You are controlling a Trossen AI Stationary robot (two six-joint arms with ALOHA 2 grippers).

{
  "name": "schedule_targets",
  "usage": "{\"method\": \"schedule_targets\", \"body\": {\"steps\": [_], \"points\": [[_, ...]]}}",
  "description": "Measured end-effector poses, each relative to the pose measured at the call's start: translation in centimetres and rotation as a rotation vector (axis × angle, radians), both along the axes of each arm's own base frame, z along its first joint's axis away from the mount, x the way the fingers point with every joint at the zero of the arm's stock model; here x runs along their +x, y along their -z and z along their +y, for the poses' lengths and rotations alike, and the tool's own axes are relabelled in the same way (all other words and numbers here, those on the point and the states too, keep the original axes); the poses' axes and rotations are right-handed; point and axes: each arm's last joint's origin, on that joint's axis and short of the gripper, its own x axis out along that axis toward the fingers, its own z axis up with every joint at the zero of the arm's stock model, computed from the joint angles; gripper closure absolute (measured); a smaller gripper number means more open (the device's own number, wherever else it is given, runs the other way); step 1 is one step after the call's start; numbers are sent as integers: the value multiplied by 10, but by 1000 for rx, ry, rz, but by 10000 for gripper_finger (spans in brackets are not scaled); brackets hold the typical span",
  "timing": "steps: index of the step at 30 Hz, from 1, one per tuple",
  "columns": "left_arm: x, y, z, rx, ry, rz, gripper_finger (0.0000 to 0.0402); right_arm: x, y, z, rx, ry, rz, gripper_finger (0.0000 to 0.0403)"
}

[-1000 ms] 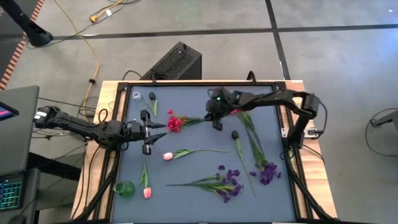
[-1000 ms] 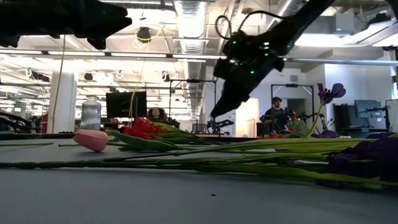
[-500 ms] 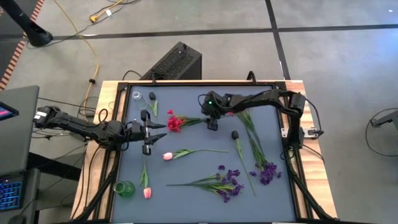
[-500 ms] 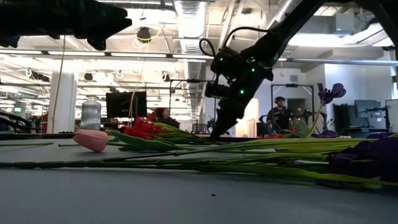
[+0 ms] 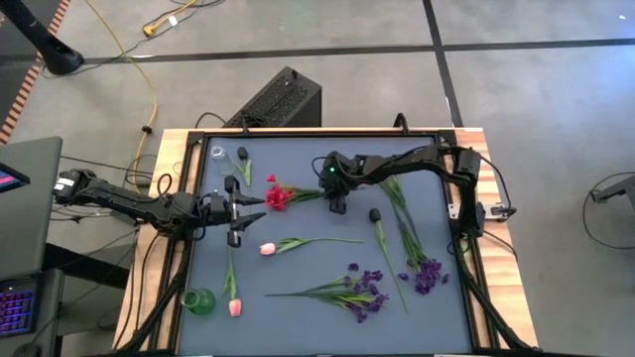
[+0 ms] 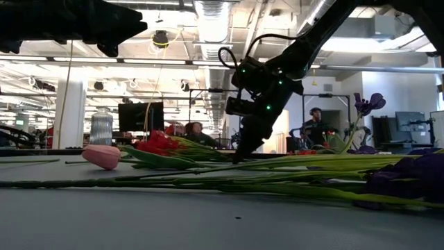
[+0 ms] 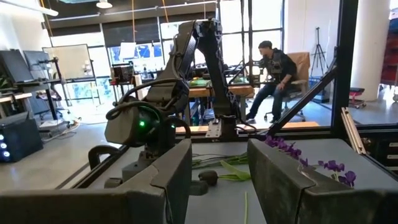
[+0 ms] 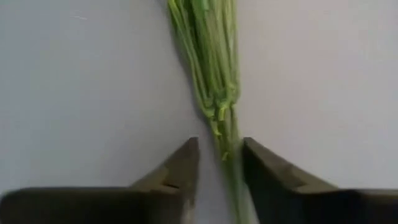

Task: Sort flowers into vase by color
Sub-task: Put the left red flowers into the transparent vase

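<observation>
The right gripper (image 5: 337,203) is down at the dark grey table mat (image 5: 298,307), its two dark fingers (image 8: 177,168) straddling the thin green stem (image 8: 217,93) of the red blossom spray (image 5: 278,195). The jaws stand a little apart with the stem between them; whether the pads actually pinch the stem I cannot tell, since a sliver of mat shows on the left side only. The red head lies toward the left arm's side of that gripper, near the middle of the far half of the mat.

The left gripper (image 5: 233,210) hovers over the mat's left edge, jaws partly apart with nothing between them; its wrist view looks across the table at the other arm and a seated person (image 7: 273,68) in the room behind.

Of the other flowers, a pink tulip bud on a long leafy stem (image 5: 268,249) lies just beyond the left gripper toward the centre, and a second pink tulip (image 5: 235,306) rests near the front left beside a small green glass vase (image 5: 197,300). Two bunches of purple iris-like blooms (image 5: 362,296) and (image 5: 429,275) lie at the front right, the stems of one running back toward the far edge, those of the other toward the left. A small clear glass jar (image 5: 217,153) stands in the far left corner.

No brand, label or writing can be read anywhere in these views.
</observation>
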Motion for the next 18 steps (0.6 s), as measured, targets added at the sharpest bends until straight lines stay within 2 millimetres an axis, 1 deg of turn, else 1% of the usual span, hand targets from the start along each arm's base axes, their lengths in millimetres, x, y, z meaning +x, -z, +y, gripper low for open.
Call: {"method": "schedule_targets", "body": {"steps": [4,5,7,10,12,15,18], "points": [[0,0,0,-1,-2,0,256,0,0,0,18,25,-1,368],[0,0,0,-1,-2,0,256,-1,-2,0,25,32,-4,380],[0,0,0,-2,-1,2,256,-1,-5,1,51,39,-20,381],[0,1,0,-15,1,12,256,-3,-16,3,107,35,-47,364],[0,2,0,-20,2,17,256,-5,-26,3,113,29,-79,360],[0,2,0,-23,2,17,256,-10,-48,-2,105,29,-186,372],[0,2,0,-36,9,19,256,-17,-63,-10,143,33,-296,382]]}}
